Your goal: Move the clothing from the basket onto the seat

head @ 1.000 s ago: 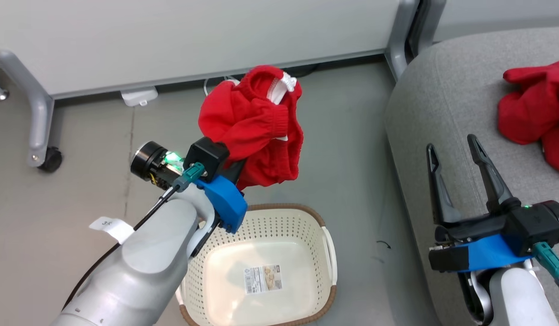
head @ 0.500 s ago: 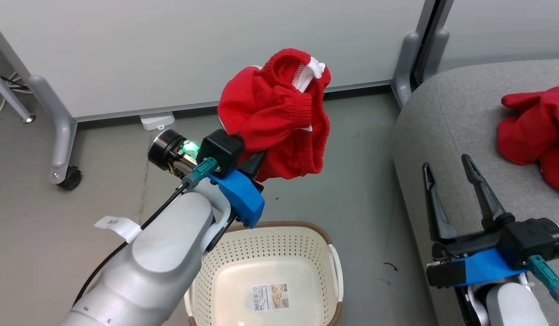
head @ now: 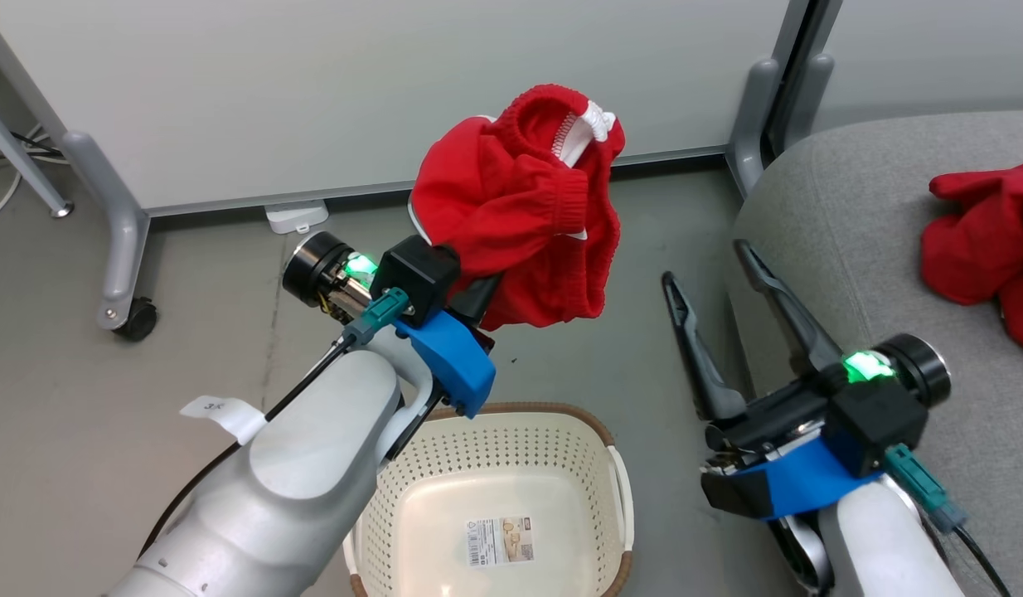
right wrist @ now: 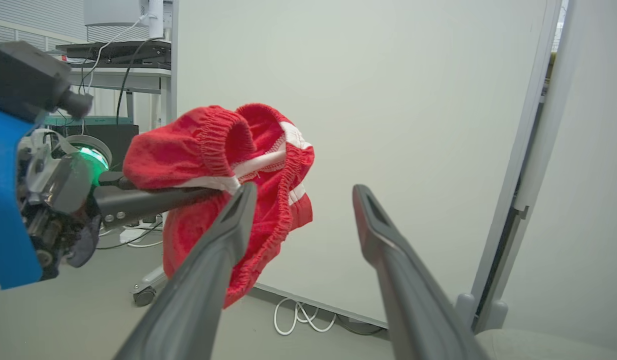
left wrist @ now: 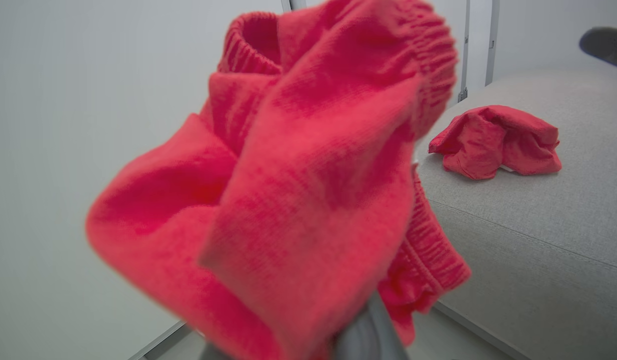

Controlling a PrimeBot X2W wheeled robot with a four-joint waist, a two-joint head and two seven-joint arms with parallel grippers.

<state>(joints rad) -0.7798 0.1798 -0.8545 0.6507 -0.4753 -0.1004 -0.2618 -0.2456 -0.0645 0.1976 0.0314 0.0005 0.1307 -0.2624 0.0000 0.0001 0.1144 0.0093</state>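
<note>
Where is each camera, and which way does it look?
Head view: atop the robot, looking down on basket and sofa; left gripper, right gripper show.
Left wrist view: on that wrist, facing the held knit garment; a blurred finger shows.
Right wrist view: on that wrist, facing the wall; its open fingers show.
All share the knit garment.

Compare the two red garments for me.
The knit garment hangs in the air, clamped in the left gripper; the plain garment lies crumpled on the sofa. The knit garment shows ribbed cuffs and white stripes; the plain garment looks smooth and unstriped. Both are bright red and out of the basket.
</note>
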